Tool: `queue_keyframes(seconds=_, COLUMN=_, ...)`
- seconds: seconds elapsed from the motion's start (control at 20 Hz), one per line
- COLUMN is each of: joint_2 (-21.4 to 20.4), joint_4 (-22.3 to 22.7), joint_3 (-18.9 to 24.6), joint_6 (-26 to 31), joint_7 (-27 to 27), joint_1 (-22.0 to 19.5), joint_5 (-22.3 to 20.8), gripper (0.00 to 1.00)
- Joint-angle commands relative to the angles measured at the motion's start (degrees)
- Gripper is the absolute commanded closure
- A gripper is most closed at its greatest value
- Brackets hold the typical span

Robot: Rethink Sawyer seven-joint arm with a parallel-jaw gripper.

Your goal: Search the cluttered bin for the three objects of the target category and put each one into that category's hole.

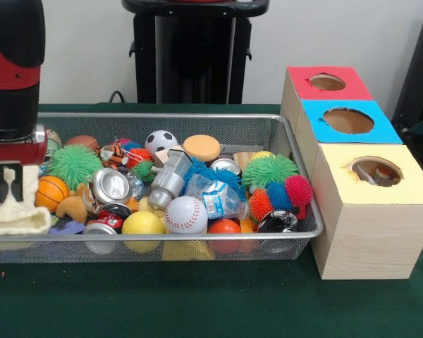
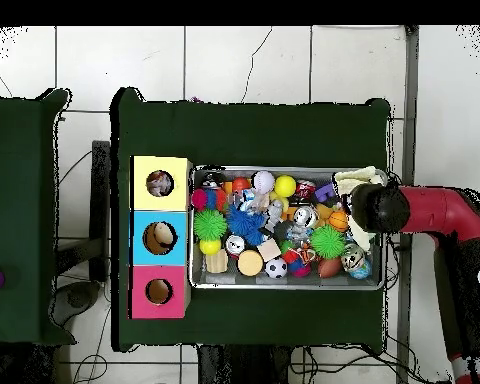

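Bin [image 1: 299, 184] of wire mesh sits on the green bench [image 1: 197, 303], crammed with balls, spiky toys and crushed cans. Right beside it are the wooden boxes with holes: yellow [image 1: 376, 171], blue [image 1: 348, 120], red [image 1: 327, 82]. The red and black arm [image 1: 13, 70] hangs over the bin's end away from the boxes, its fingers [image 1: 8, 184] clamped on a cream cloth [image 1: 14, 211]. A baseball [image 1: 185, 215] lies near the front rim.
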Motion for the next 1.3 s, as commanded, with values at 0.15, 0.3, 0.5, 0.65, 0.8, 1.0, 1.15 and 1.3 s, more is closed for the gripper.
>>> queue_keyframes(seconds=0.15, joint_2=2.8, joint_4=-5.0, joint_3=0.0, joint_6=21.7, joint_7=-11.2, joint_1=0.1, joint_5=9.5, gripper=1.00)
queue_keyframes(seconds=0.3, joint_2=2.9, joint_4=-5.0, joint_3=-0.1, joint_6=21.4, joint_7=-11.3, joint_1=0.1, joint_5=9.7, gripper=1.00)
queue_keyframes(seconds=0.5, joint_2=2.7, joint_4=-4.8, joint_3=0.1, joint_6=21.6, joint_7=-11.2, joint_1=-0.1, joint_5=9.4, gripper=1.00)
queue_keyframes(seconds=0.65, joint_2=2.6, joint_4=-4.7, joint_3=0.3, joint_6=21.6, joint_7=-11.1, joint_1=-0.3, joint_5=9.3, gripper=1.00)
queue_keyframes(seconds=0.8, joint_2=2.7, joint_4=-4.9, joint_3=0.3, joint_6=21.7, joint_7=-11.0, joint_1=-0.2, joint_5=9.3, gripper=1.00)
queue_keyframes(seconds=1.0, joint_2=2.8, joint_4=-5.1, joint_3=0.3, joint_6=21.8, joint_7=-10.7, joint_1=0.0, joint_5=9.4, gripper=1.00)
queue_keyframes(seconds=1.15, joint_2=2.2, joint_4=-5.4, joint_3=0.2, joint_6=22.7, joint_7=-10.5, joint_1=0.5, joint_5=9.6, gripper=1.00)
queue_keyframes(seconds=1.3, joint_2=-1.0, joint_4=-4.4, joint_3=-0.5, joint_6=23.2, joint_7=-8.3, joint_1=2.3, joint_5=9.2, gripper=1.00)
